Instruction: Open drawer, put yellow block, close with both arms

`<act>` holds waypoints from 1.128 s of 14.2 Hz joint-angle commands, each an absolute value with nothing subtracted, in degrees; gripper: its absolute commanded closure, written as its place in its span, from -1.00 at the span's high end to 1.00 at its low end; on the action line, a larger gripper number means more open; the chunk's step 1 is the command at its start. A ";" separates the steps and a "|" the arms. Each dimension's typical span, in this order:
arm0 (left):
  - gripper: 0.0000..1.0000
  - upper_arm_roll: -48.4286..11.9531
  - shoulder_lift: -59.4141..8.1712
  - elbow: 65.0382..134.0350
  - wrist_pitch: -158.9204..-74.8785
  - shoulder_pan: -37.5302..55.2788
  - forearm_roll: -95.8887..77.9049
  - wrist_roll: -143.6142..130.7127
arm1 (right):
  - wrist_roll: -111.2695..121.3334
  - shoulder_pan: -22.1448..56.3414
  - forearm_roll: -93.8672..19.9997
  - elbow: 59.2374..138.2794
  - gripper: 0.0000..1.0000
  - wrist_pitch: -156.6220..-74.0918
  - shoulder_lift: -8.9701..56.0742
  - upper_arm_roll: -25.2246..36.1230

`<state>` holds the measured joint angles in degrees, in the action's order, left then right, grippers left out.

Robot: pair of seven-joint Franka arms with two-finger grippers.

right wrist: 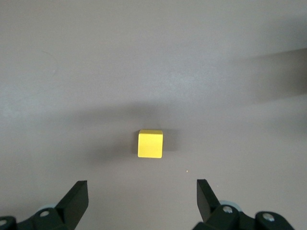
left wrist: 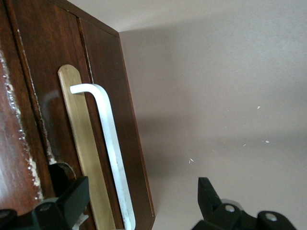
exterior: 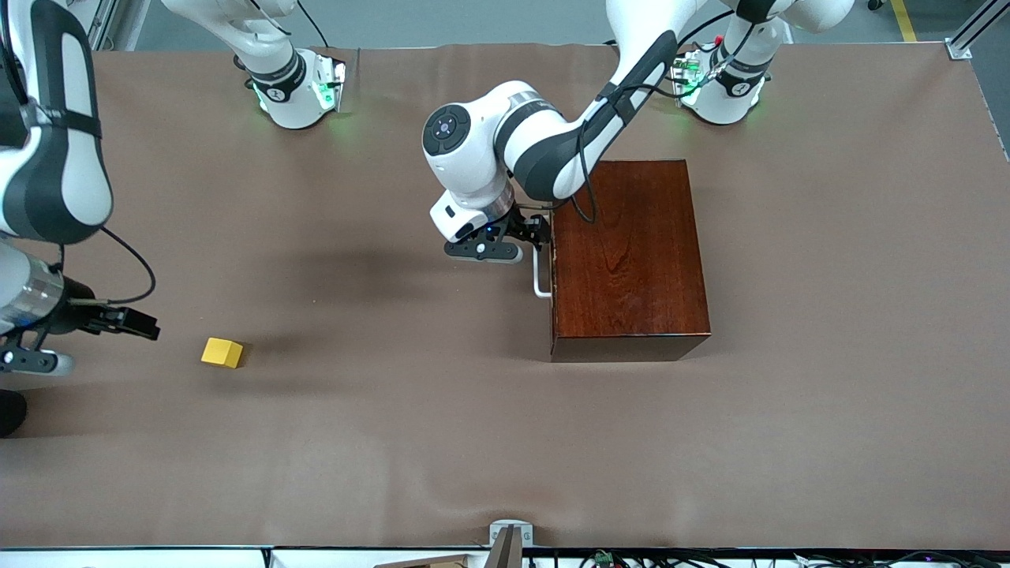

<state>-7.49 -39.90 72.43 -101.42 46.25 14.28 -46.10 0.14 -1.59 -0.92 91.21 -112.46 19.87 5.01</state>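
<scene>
The dark reddish-brown wooden box (exterior: 627,260) stands mid-table, and its drawer looks shut. The white bar handle (exterior: 540,280) is on the side of the box that faces the right arm's end. My left gripper (exterior: 536,233) is open at the handle. In the left wrist view the handle (left wrist: 111,143) runs between the spread fingers of the left gripper (left wrist: 141,199), and nothing is gripped. The yellow block (exterior: 222,353) lies on the cloth toward the right arm's end. My right gripper (exterior: 150,330) is open and empty over the table beside it. In the right wrist view the block (right wrist: 150,143) lies just ahead of the right gripper (right wrist: 142,199).
A brown cloth (exterior: 442,410) covers the table. The arm bases (exterior: 296,91) (exterior: 722,87) stand along the edge farthest from the front camera. A small metal mount (exterior: 509,540) sits at the edge nearest that camera.
</scene>
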 commanded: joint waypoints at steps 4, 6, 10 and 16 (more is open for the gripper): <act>1.00 -5.71 -41.66 71.10 -100.90 46.49 15.12 -49.29 | 0.18 -3.52 -0.53 90.09 1.00 -115.05 24.25 4.13; 1.00 -5.71 -41.84 71.10 -101.42 46.49 14.86 -51.14 | 0.09 -3.43 -0.26 89.91 1.00 -115.05 25.74 4.13; 1.00 -6.15 -42.19 71.02 -103.18 47.02 14.68 -53.87 | 0.09 -3.52 -1.05 88.86 1.00 -117.14 29.18 4.13; 1.00 -6.50 -43.77 71.10 -104.33 47.20 13.45 -57.13 | -0.17 -3.34 -0.97 89.21 1.00 -122.16 34.09 4.13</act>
<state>-6.54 -42.48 72.40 -103.79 46.94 14.14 -55.73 0.14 -2.46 -0.95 90.55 -120.96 31.32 4.97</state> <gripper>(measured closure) 0.000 0.000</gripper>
